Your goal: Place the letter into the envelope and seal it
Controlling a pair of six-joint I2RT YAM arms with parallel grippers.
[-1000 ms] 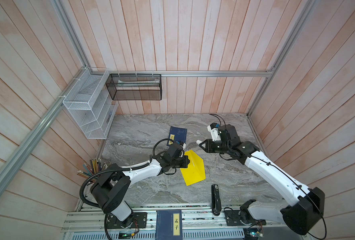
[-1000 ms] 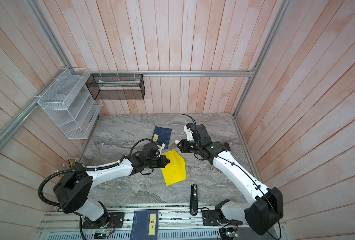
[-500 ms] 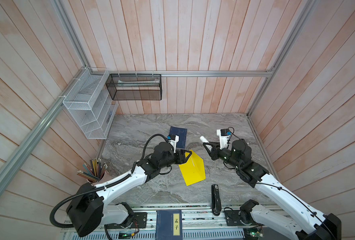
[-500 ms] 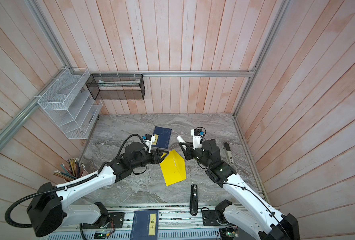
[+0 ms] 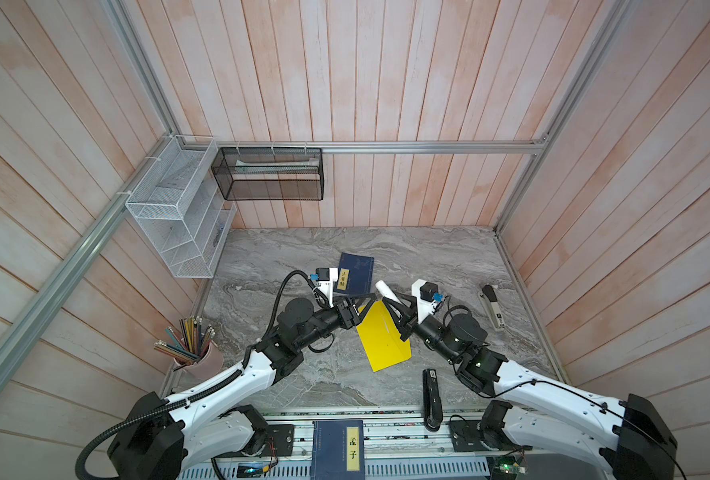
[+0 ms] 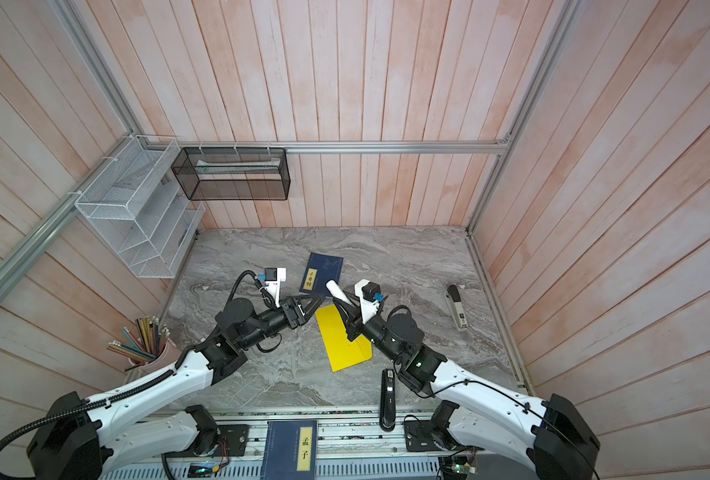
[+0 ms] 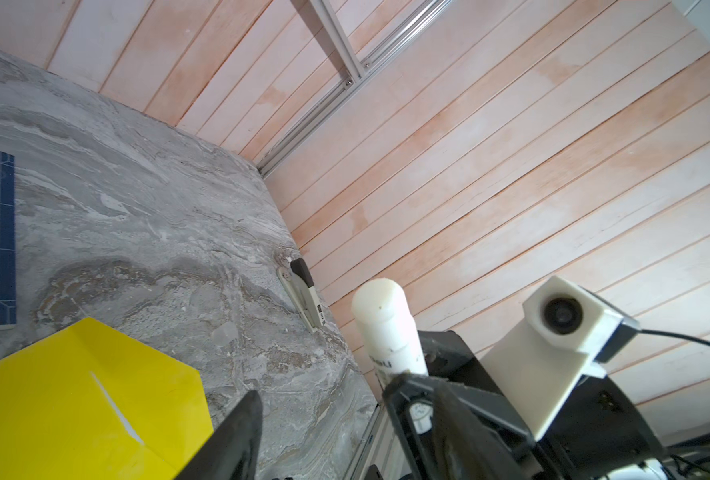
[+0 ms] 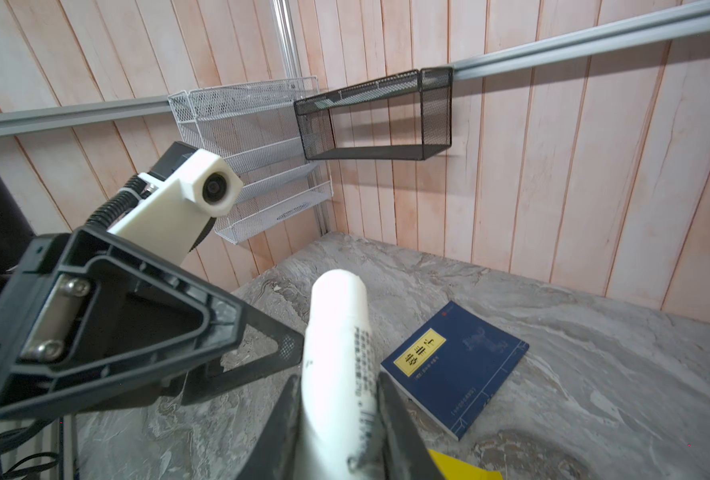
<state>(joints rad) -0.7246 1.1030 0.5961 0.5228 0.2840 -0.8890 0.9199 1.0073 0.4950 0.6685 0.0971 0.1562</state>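
I hold a white glue stick (image 5: 386,292) in my right tool (image 5: 395,305), its jaws pinched on the lower barrel, the capped end raised over the desk's (image 5: 428,257) middle. My left tool (image 5: 365,300) hangs just beside it with jaws apart and nothing between them, its tips close to the stick but not touching.

The envelope (image 5: 382,338) lies flat on the desk at mid-width, nearer the front edge than the back, partly under both tools; in the left wrist view a thin white sliver (image 7: 116,409) shows at a seam in the yellow paper (image 7: 74,395). I cannot tell whether that is the letter; no loose sheet lies anywhere in view, so I judge it is probably already inside.

The envelope looks light, thin and limp, likely to skid on the smooth stone if pushed from one side. I would pin its body flat with one tool and work the flap by its free edge. The stick is rigid and slick, best held low on the barrel, as now.

A blue book (image 5: 355,272) lies toward the back edge, just beyond the tools.
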